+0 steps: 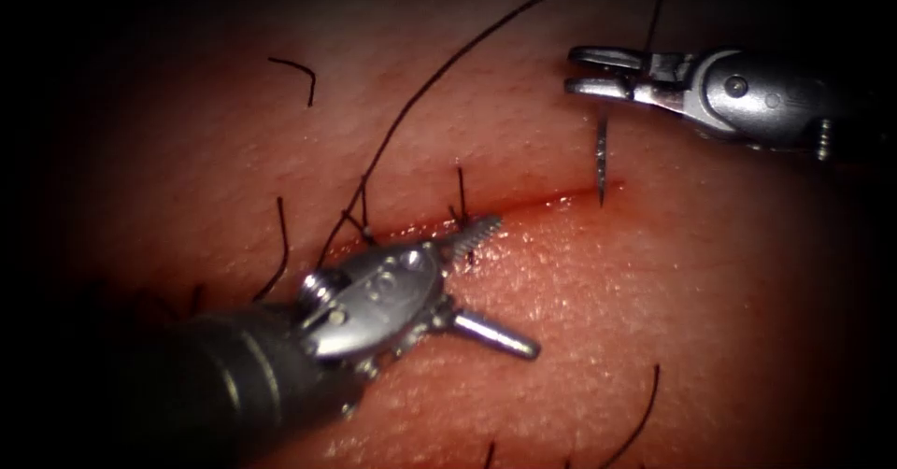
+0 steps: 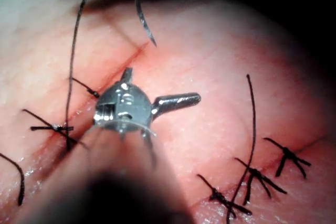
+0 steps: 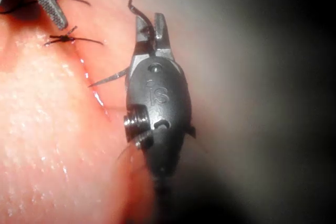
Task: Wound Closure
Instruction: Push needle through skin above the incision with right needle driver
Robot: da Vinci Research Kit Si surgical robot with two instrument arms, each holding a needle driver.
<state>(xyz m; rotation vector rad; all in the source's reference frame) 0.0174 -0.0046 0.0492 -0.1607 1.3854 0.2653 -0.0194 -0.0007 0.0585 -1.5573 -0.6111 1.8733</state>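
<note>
In the endoscope view, left claw [image 1: 516, 284] splayed wide, empty, over the cut [image 1: 542, 203]; right claw [image 1: 570, 71] clamped on the needle [image 1: 601, 165], tip at the cut's right end; in both wrist views, likewise; judged light, stiff, slippery, best gripped mid-curve.

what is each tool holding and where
Right tool holds the needle near its thread end, tip at the cut. Left tool is open, holding nothing.
</note>
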